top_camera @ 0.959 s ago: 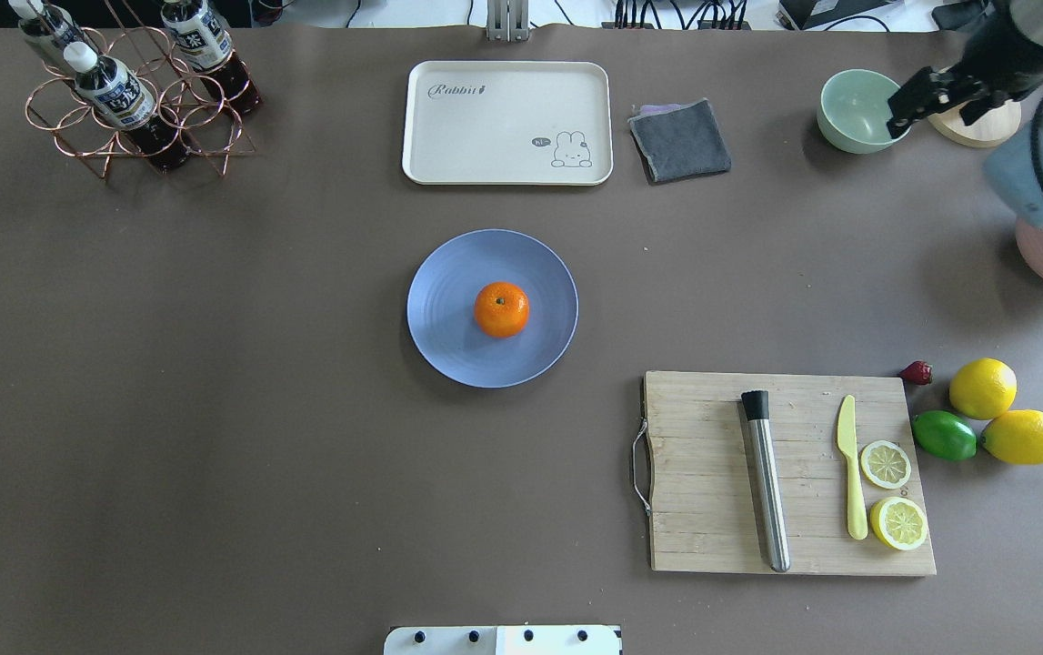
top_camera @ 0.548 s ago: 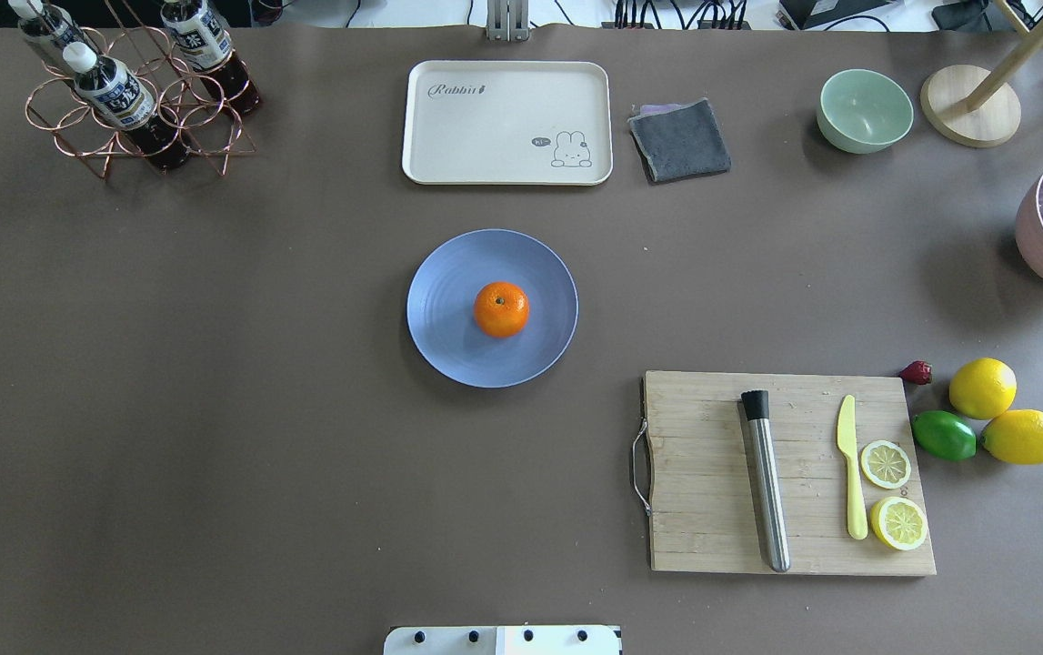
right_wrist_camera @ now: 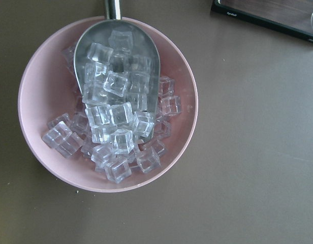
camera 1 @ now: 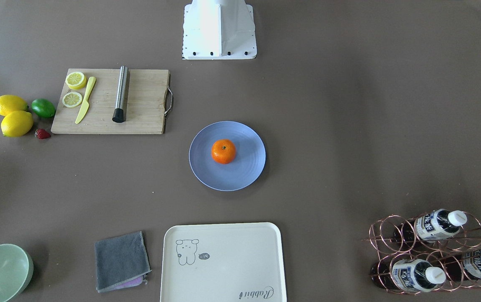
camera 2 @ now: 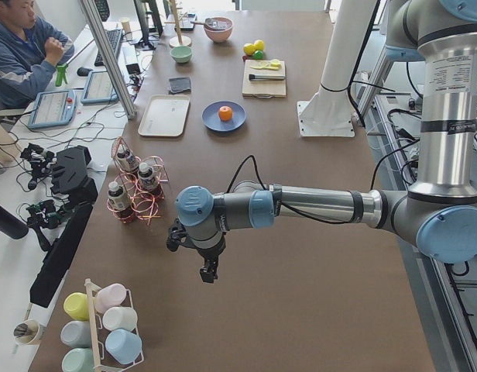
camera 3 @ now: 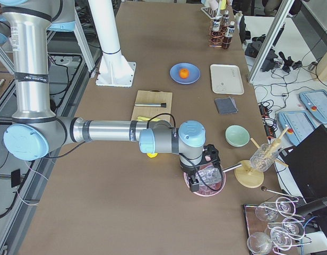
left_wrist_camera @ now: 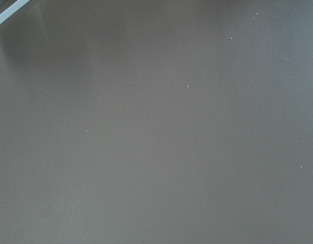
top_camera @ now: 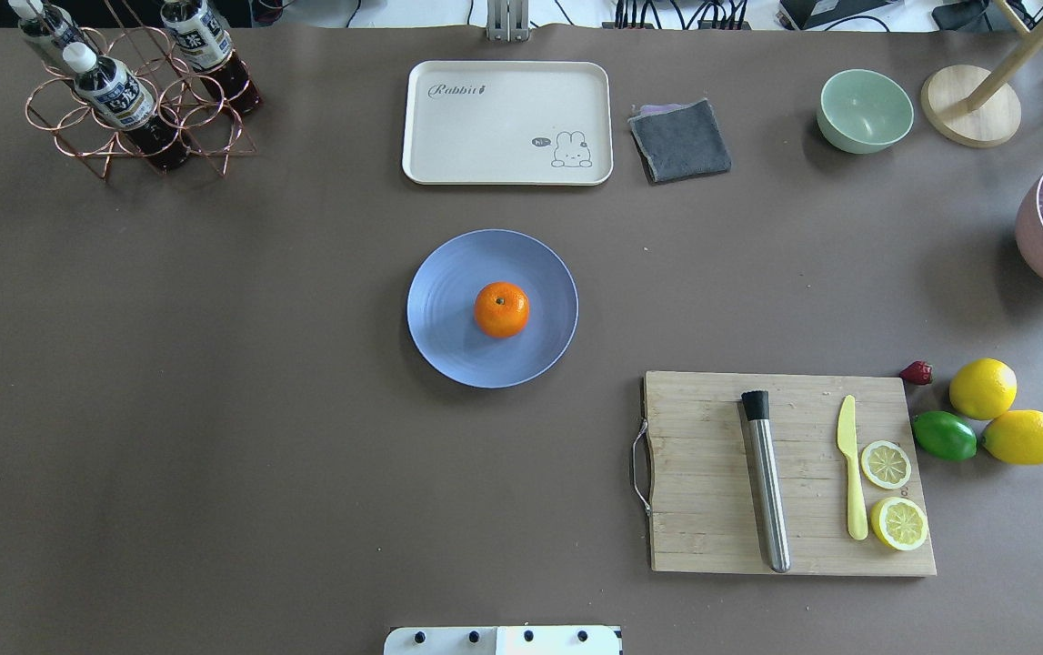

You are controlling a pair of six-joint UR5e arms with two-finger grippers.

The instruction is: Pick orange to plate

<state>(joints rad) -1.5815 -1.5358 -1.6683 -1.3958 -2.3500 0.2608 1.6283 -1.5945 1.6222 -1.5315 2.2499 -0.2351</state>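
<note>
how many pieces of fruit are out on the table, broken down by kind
orange: 1
whole lemons: 2
lemon halves: 2
lime: 1
strawberry: 1
total: 7

I see the orange [camera 1: 223,151] resting near the middle of the blue plate [camera 1: 246,173], stem dot up. Cream tray [camera 1: 223,262] lies below it in frame, well apart. Cutting board [camera 1: 144,105] upper left, by the white base [camera 1: 219,29].
</note>
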